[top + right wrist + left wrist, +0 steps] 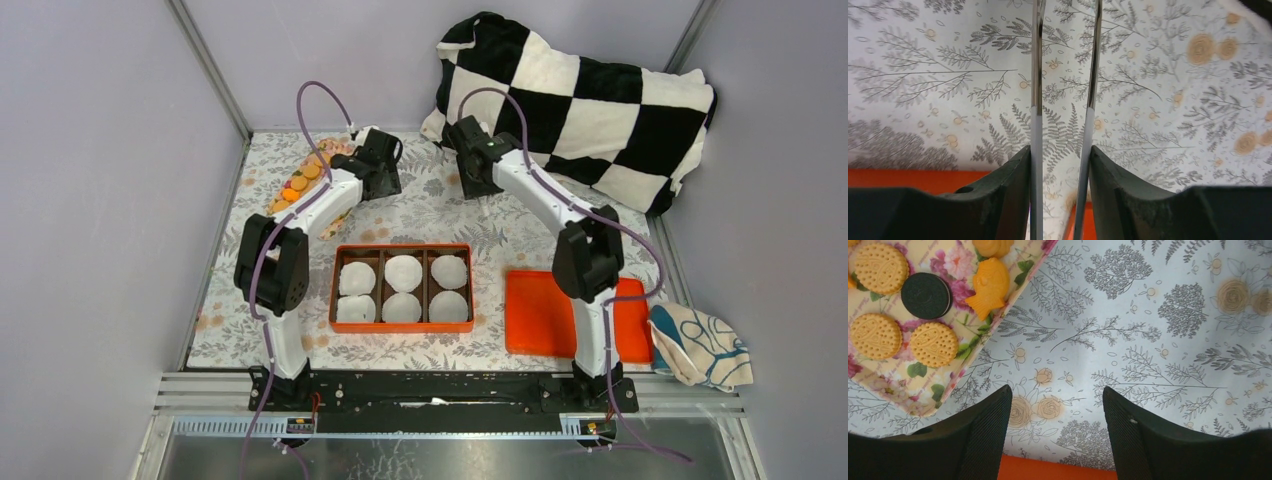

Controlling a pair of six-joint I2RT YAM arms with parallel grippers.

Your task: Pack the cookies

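Left wrist view first: the cookies (933, 344) lie flat on a floral tray (908, 385) at upper left. Most are round, tan biscuits with dotted rims and an embossed face. One dark cookie (926, 295), almost black, sits among them, touching none that can be seen. Two orange fish-shaped pieces (988, 287) lie by the tray's edge. The left gripper (1056, 390) hangs over the leaf-printed cloth (1148, 340) just beside the tray, its fingers (993, 430) spread wide with nothing between them.

Over to the right wrist: the right gripper (1060, 150) is pinching a pair of metal tongs (1037, 75), one finger pressed against each blade. The blades run up and away with a narrow gap between them and nothing caught in it.

From the top external camera, the cookies (300, 180) are at the far left of the bench, with the left gripper (385, 165) beside them and the right gripper (468, 180) well apart, nearer the middle. An orange box (400, 248) sits at centre, six white paper cups (403, 272) in its compartments and no cookie in any. Its orange lid (535, 310) lies flat to the right. A black-and-white checkered pillow (580, 100) is slumped at the far right, and a crumpled patterned cloth (700, 345) lies at the near right edge.
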